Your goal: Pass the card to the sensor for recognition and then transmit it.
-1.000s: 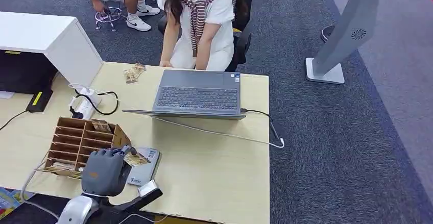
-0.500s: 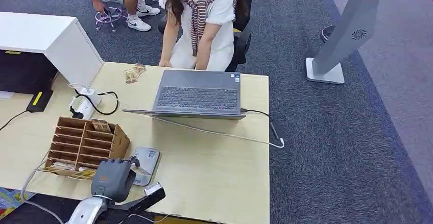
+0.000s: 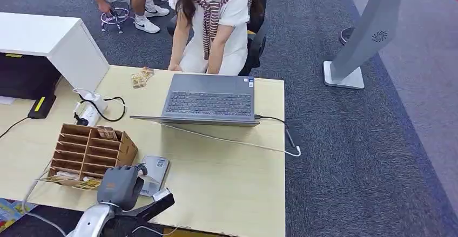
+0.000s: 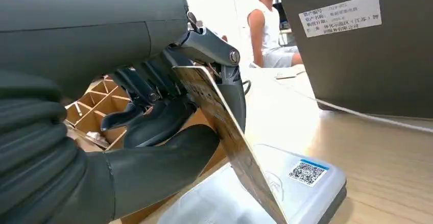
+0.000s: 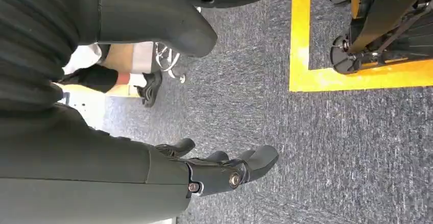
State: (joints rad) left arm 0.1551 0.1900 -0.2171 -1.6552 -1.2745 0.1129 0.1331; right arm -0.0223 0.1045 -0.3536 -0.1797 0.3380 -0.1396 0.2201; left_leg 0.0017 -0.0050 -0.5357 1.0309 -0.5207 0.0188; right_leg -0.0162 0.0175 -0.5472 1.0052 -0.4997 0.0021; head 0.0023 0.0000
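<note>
Sensing step: left hand [image 3: 120, 185] pinching card [image 4: 224, 132] tilted over sensor [image 3: 154, 173] beside wooden organizer [image 3: 89, 146]; right hand [image 5: 224, 170] hanging empty, fingers loosely apart; next probably lifting card toward person across desk [image 3: 227, 177].

Bright, even overhead light with soft shadows. In the left wrist view the background glares white and the close left hand [image 4: 153, 106] looks soft.

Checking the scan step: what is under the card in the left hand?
The grey sensor pad with its QR sticker lies under the card, which the left hand holds tilted. The card's lower edge hides any contact.
</note>
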